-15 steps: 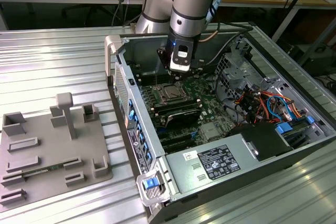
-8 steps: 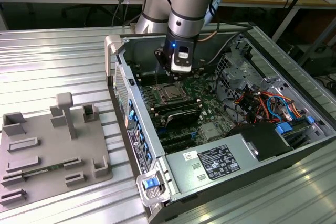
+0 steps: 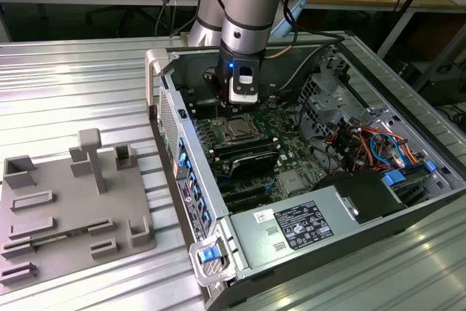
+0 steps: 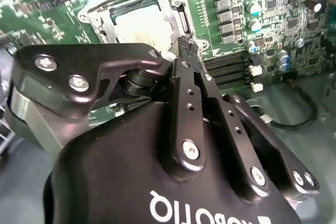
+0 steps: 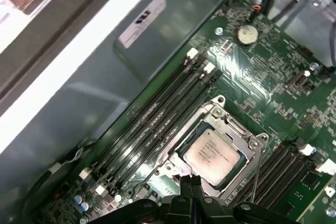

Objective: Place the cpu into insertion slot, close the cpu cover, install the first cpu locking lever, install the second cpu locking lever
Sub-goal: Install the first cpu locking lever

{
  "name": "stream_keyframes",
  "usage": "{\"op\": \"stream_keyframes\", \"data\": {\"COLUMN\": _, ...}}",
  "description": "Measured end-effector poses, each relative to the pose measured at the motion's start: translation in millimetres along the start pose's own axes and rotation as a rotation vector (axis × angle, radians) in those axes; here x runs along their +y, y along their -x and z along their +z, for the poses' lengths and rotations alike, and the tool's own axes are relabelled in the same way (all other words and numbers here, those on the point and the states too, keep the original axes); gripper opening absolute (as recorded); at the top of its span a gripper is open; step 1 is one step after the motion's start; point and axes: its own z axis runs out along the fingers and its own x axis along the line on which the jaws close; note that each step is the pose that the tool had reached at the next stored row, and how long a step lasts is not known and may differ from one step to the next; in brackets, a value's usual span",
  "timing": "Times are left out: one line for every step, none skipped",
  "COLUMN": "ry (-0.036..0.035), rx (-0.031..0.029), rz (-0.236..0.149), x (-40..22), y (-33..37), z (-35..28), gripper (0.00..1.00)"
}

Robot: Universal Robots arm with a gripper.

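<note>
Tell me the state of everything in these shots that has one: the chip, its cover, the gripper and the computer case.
cpu: lying flat, metal face up, inside the cover's window.
cpu cover: folded down around the cpu.
gripper: shut, with its tips at the edge of the cover.
computer case: lying on its side, open on top.

The cpu (image 5: 212, 153) lies within the cpu cover (image 5: 234, 126), between memory slots (image 5: 152, 124), the tool (image 5: 190, 181) just beside it.
</note>
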Motion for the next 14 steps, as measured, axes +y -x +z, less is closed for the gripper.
{"op": "stream_keyframes", "data": {"ry": 0.0005, "rx": 0.0012, "rz": -0.020, "x": 0.0, "y": 0.0, "z": 0.0, "gripper": 0.11}}
{"op": "stream_keyframes", "data": {"ry": 0.0015, "rx": 0.0027, "rz": -0.043, "x": 0.0, "y": 0.0, "z": 0.1, "gripper": 0.11}}
{"op": "stream_keyframes", "data": {"ry": 0.0024, "rx": 0.0045, "rz": -0.072, "x": 0.0, "y": 0.0, "z": 0.1, "gripper": 0.11}}
{"op": "stream_keyframes", "data": {"ry": 0.0032, "rx": 0.0059, "rz": -0.093, "x": 0.0, "y": 0.0, "z": 0.2, "gripper": 0.11}}
{"op": "stream_keyframes", "data": {"ry": 0.0038, "rx": 0.0073, "rz": -0.111, "x": -0.1, "y": 0.0, "z": 0.2, "gripper": 0.11}}
{"op": "stream_keyframes", "data": {"ry": 0.0047, "rx": 0.0090, "rz": -0.138, "x": 0.0, "y": 0.0, "z": 0.3, "gripper": 0.11}}
{"op": "stream_keyframes", "data": {"ry": 0.0055, "rx": 0.0104, "rz": -0.161, "x": -0.1, "y": -0.1, "z": 0.3, "gripper": 0.11}}
{"op": "stream_keyframes", "data": {"ry": 0.0060, "rx": 0.0114, "rz": -0.178, "x": -0.1, "y": -0.1, "z": 0.3, "gripper": 0.11}}
{"op": "stream_keyframes", "data": {"ry": 0.0067, "rx": 0.0129, "rz": -0.201, "x": -0.1, "y": -0.1, "z": 0.3, "gripper": 0.11}}
{"op": "stream_keyframes", "data": {"ry": 0.0070, "rx": 0.0136, "rz": -0.213, "x": -0.2, "y": -0.2, "z": 0.2, "gripper": 0.11}}
{"op": "stream_keyframes", "data": {"ry": 0.0078, "rx": 0.0148, "rz": -0.232, "x": -0.4, "y": -0.3, "z": 0.3, "gripper": 0.11}}
{"op": "stream_keyframes", "data": {"ry": 0.0083, "rx": 0.0159, "rz": -0.251, "x": -0.4, "y": -0.3, "z": 0.3, "gripper": 0.11}}
{"op": "stream_keyframes", "data": {"ry": 0.0091, "rx": 0.0174, "rz": -0.275, "x": -0.4, "y": -0.4, "z": 0.3, "gripper": 0.11}}
{"op": "stream_keyframes", "data": {"ry": 0.0096, "rx": 0.0185, "rz": -0.293, "x": -0.4, "y": -0.3, "z": 0.2, "gripper": 0.11}}
